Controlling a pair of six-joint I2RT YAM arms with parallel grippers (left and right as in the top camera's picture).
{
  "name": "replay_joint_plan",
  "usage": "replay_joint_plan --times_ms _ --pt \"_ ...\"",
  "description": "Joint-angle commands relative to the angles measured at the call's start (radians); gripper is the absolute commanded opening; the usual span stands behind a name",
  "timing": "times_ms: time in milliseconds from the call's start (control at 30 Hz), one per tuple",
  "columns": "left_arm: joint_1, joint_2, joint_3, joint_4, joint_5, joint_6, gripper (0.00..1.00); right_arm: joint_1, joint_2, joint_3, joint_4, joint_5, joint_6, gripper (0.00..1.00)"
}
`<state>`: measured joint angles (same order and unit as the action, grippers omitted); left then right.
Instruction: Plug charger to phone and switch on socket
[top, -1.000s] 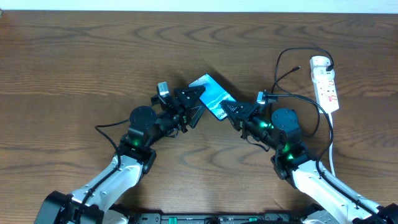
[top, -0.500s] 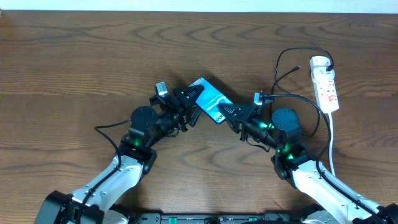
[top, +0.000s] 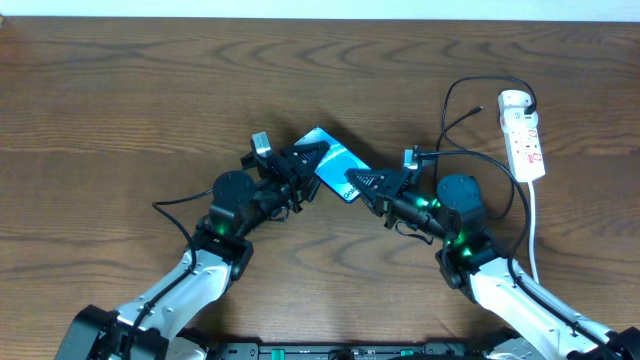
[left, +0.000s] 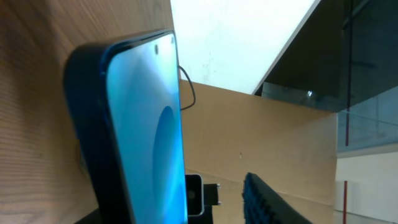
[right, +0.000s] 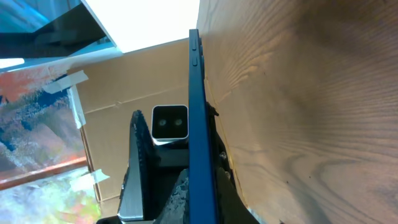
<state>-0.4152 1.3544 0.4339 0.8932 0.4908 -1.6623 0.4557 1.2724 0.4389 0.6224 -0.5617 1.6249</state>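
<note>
The phone (top: 328, 152), light blue screen with a black edge, is held tilted off the table between both arms. My right gripper (top: 355, 183) is shut on its lower right end; in the right wrist view the phone's blue edge (right: 197, 112) runs between the fingers (right: 199, 177). My left gripper (top: 308, 168) is open around the phone's left side. In the left wrist view the phone (left: 149, 124) lies against one finger and the other finger stands apart (left: 214, 202). The white socket (top: 524, 135) lies at the far right. The charger (top: 449, 105) loops left from it.
The socket's white cord (top: 535, 225) runs down the right side past my right arm. A thicker black arm cable (top: 500, 162) crosses near the socket. The wooden table (top: 150, 90) stretches left and behind the phone.
My right gripper has carried the phone a little to the left, further between the left gripper's fingers. The left arm has hardly moved.
</note>
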Motion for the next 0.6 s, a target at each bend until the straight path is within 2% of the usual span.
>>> replay_joint_plan --times_ms 0,100,267,567 --pt "-0.026 -0.002 0.013 0.025 -0.014 0.027 0.40 0.056 -0.004 0.007 -0.009 -0.092 0.001 0.01" --pt "-0.027 -0.002 0.014 0.025 -0.014 0.035 0.39 0.066 -0.004 0.007 -0.009 -0.091 0.002 0.01" --pt "-0.030 -0.002 0.013 0.025 -0.009 0.035 0.27 0.068 -0.004 0.007 -0.009 -0.089 0.002 0.01" --pt "-0.030 -0.002 0.013 0.024 -0.009 0.035 0.19 0.068 -0.004 0.007 -0.009 -0.054 0.042 0.01"
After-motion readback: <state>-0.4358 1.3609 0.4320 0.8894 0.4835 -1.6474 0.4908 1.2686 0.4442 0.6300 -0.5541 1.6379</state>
